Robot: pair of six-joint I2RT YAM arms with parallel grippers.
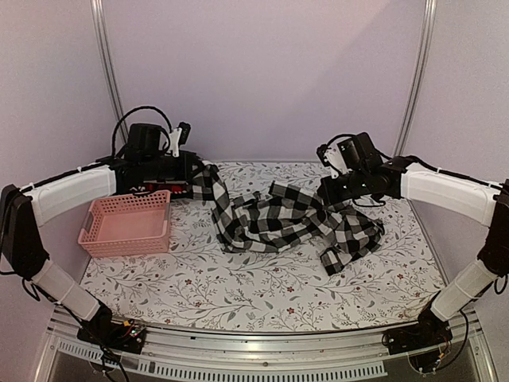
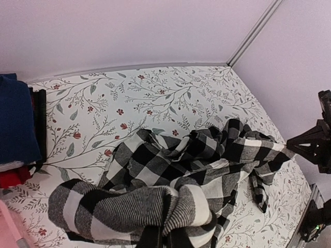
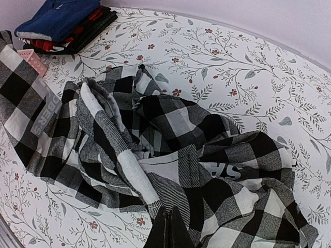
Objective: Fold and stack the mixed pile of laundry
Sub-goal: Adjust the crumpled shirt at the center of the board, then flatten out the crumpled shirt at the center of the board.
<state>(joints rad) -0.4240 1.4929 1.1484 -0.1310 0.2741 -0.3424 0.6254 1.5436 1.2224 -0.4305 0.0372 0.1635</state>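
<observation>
A pink basket [image 1: 131,239] sits just beside the left gripper [image 1: 196,173], to its near left. A floral cloth [image 1: 262,290] lies beneath it.

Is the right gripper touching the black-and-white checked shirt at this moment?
Touching. The right wrist view shows the right gripper shut on a bunched fold of the checked shirt, with cloth gathered up to its tips.

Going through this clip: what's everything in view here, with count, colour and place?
checked shirt: one, black and white, crumpled mid-table, both ends lifted
folded clothes stack: one, navy on top, red and black beneath, far-left back corner
basket: one, pink, left side
tablecloth: one, white with leaf-and-flower print, under everything
left gripper: one, black, shut on the checked shirt's left end
right gripper: one, black, shut on the checked shirt's right end
</observation>
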